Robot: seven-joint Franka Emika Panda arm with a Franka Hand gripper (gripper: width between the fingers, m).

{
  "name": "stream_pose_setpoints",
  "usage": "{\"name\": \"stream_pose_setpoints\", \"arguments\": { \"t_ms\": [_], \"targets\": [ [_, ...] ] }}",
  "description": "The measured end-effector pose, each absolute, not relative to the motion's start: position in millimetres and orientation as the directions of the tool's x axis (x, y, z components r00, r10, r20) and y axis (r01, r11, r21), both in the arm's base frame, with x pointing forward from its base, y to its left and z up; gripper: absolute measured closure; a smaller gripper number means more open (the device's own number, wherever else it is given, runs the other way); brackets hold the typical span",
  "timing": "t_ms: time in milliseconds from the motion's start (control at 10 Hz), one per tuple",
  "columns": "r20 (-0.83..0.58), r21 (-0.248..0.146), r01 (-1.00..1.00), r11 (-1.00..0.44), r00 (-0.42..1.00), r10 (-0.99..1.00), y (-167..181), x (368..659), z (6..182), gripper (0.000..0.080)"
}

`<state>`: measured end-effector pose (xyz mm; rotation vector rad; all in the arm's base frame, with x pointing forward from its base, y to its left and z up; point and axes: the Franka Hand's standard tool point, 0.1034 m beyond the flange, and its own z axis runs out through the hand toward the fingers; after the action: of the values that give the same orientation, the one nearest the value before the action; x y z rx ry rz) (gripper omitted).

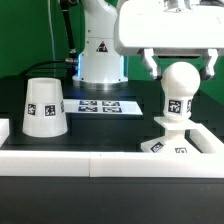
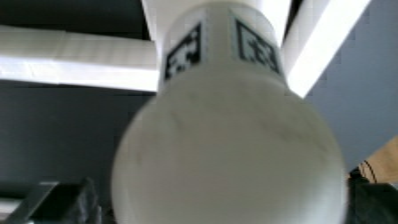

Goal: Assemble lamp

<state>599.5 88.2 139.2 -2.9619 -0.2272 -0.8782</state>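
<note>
The bulb [image 1: 179,88] stands upright in the right half of the exterior frame, its narrow neck going down into the low base [image 1: 168,143] at the lower right. Whether it is fully seated there I can't tell from here. In the wrist view the bulb [image 2: 222,150] fills about half the picture, and its tags show on the neck.

It looks like light, rigid plastic, matte but smoothly rounded. I'd guess the ball would slip out of a pinch made too high or too low. The widest part of the ball, or the straighter neck below it, seems the safer place to hold.

The gripper [image 1: 180,66] hangs right over the ball. Its jaws are spread, one on each side of the crown, and a gap shows on both sides, so it is gripping nothing.

Across the black table [image 1: 110,125], the shade [image 1: 45,108] sits at centre left with its wide end down, well apart from the base. The marker board [image 1: 98,104] lies flat between them, further back. A white rail [image 1: 100,162] runs along the bottom of the frame.
</note>
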Motion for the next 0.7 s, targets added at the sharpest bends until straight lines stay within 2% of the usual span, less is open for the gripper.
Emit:
{"name": "stream_pose_setpoints", "arguments": {
  "t_ms": [200,500,600,700],
  "targets": [
    [0.547,-0.003,0.155,-0.988,0.827,0.128,89,601,146.8,0.0101],
    [0.52,-0.009,0.164,-0.986,0.843,0.136,89,599,141.1,0.0101],
    [0.471,-0.021,0.167,-0.986,0.871,0.138,84,595,132.6,0.0101],
    [0.374,-0.063,0.18,-0.982,0.916,0.144,88,595,130.4,0.0101]
  ]
}}
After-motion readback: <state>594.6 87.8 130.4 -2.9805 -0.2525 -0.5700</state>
